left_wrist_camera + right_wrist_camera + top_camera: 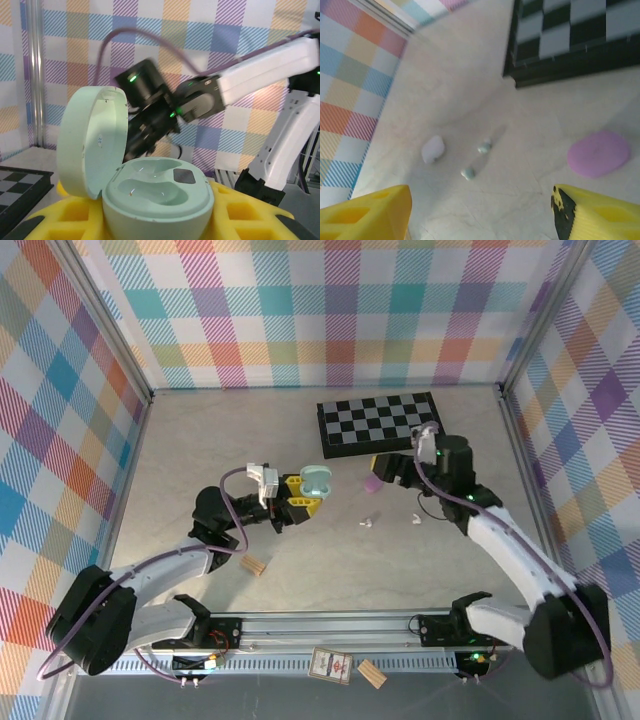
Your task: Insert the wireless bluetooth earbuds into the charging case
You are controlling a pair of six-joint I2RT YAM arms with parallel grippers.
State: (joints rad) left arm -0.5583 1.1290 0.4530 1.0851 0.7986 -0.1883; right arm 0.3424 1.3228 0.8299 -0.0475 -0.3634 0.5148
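The left fingers [303, 496] are closed on a pale green case [157, 200], gripping its lower half from both sides near the middle of the desk [200, 440], a little toward the left edge. The case is open: its lid stands up on the hinge and the two hollows in the base face upward. The right fingers [385, 476] are spread wide with nothing between them, just beside a closed purple case [598, 153] that lies flat on the desk, nearer than the checkerboard [378, 423], which sits toward the far right corner. Two pale green earbuds [484, 146] lie loose on the desk, close together and well apart from the purple case. A white piece [433, 149] lies just beside them, too blurred to tell what it is. A small wooden block [254, 565] rests toward the near edge, by the left arm.
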